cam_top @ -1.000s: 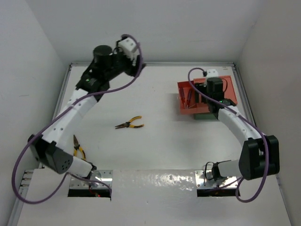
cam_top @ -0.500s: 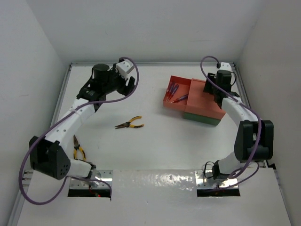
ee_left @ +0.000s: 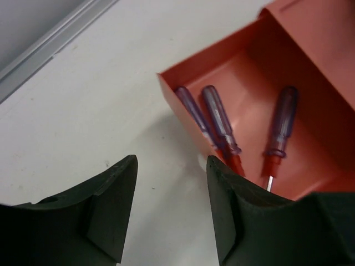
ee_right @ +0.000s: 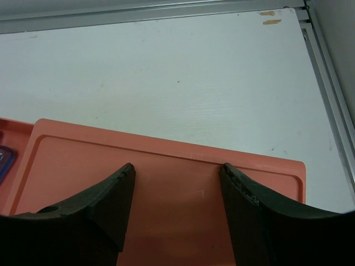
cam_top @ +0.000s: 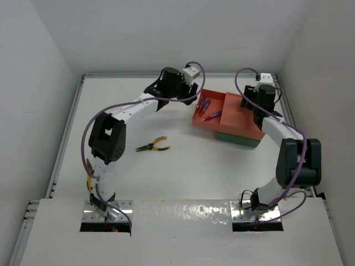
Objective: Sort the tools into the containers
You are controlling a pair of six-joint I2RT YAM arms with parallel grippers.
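Left end effector (ee_left: pixel 172 166), right end effector (ee_right: pixel 177 169) agape, empty; slim screwdrivers (ee_left: pixel 219 119) in smooth orange rect. tray (ee_left: pixel 249 72).

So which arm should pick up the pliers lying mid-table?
Left. The pliers lie nearer the left arm, whose jaws stand open and empty beside the orange tray; the right arm hovers over the tray's right end.

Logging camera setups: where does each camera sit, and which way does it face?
Top external: above and behind the robot, looking down on the table, left arm, right arm, pliers and orange-red tray.
Left wrist: on the left arm, looking past the left end effector at three screwdrivers in that tray.
Right wrist: on the right arm, looking past the right end effector at the tray's other section.
Shared: all three show the tray.
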